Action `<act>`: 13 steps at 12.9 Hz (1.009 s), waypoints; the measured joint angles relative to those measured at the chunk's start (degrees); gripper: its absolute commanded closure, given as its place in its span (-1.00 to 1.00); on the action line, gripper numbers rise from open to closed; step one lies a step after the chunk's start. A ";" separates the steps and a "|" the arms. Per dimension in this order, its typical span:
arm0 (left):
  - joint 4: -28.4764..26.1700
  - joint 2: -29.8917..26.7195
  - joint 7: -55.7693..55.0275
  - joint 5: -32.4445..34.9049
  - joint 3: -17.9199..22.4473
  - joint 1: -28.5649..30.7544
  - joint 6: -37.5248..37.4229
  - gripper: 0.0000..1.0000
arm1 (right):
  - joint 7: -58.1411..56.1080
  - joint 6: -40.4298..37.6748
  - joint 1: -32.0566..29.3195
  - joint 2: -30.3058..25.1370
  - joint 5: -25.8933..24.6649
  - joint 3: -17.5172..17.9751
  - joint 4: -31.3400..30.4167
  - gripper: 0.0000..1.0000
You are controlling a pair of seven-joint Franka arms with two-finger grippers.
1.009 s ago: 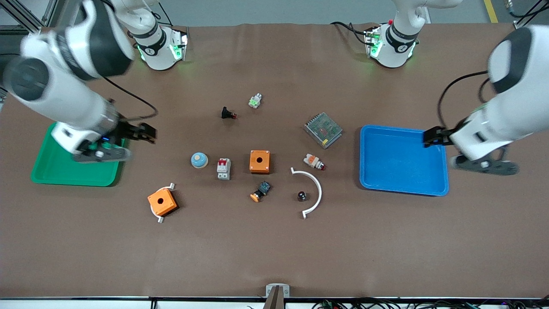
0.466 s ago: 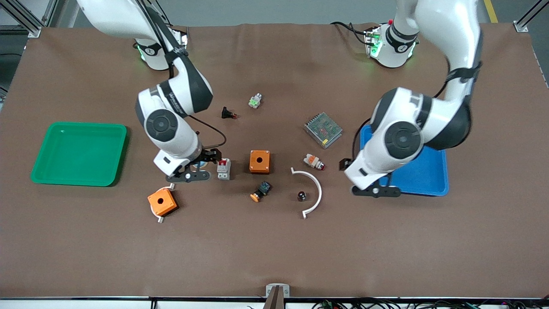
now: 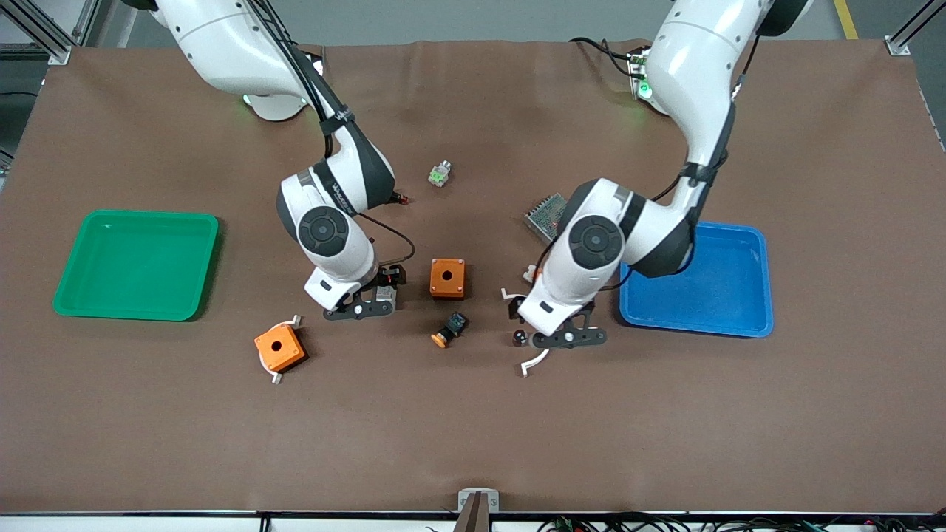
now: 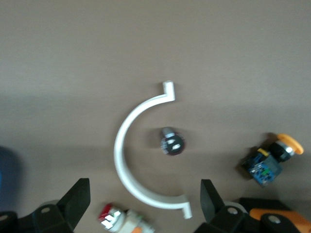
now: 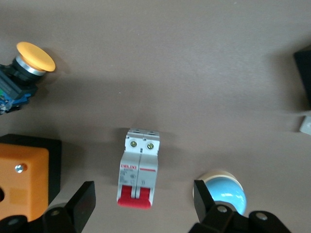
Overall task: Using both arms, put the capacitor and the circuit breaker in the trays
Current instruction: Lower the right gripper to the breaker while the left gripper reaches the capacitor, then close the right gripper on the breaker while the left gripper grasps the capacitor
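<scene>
- The left arm is glossy white, with rounded black bands at its joints and a dark round cap on the elbow housing.
- The right arm has the same white shell and black joint bands, with lettering on one band.
- Thin black cables run along both forearms.
- Green lights glow at the bases.
- The black fingers carry small screws.

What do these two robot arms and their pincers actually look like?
Both are glossy white tube-like arms with black bands and round dark caps at the joints. Black cables run along them. Green lights glow at the bases. The left gripper and right gripper are black, each with two flat wedge-shaped fingers.
</scene>
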 measured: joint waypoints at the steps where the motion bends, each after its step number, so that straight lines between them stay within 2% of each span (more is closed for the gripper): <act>1: 0.22 1.27 -0.85 0.00 0.00 -0.56 2.41 -0.99 | 0.00 1.19 0.36 0.90 0.00 0.00 0.00 -0.58; 7: 2.87 9.25 -2.04 -0.02 0.05 -0.90 9.73 -0.97 | -0.02 3.32 1.04 3.58 0.01 -0.01 0.19 -0.05; 9: 3.24 10.32 -2.04 -0.02 0.04 -0.92 10.37 -0.84 | -0.02 3.32 1.17 3.75 0.00 -0.01 0.19 0.14; 11: 3.46 10.53 -2.04 -0.02 0.03 -1.16 10.76 -0.81 | -0.04 3.31 1.19 3.94 0.00 -0.06 0.19 0.36; 12: 3.51 10.66 -2.12 -0.01 0.03 -1.26 11.69 -0.72 | -0.04 3.29 1.20 4.04 0.00 -0.14 0.20 0.48; 13: 3.51 10.83 -2.22 -0.01 0.03 -1.28 12.61 -0.55 | -0.05 3.21 1.19 4.06 0.00 -0.18 0.26 0.61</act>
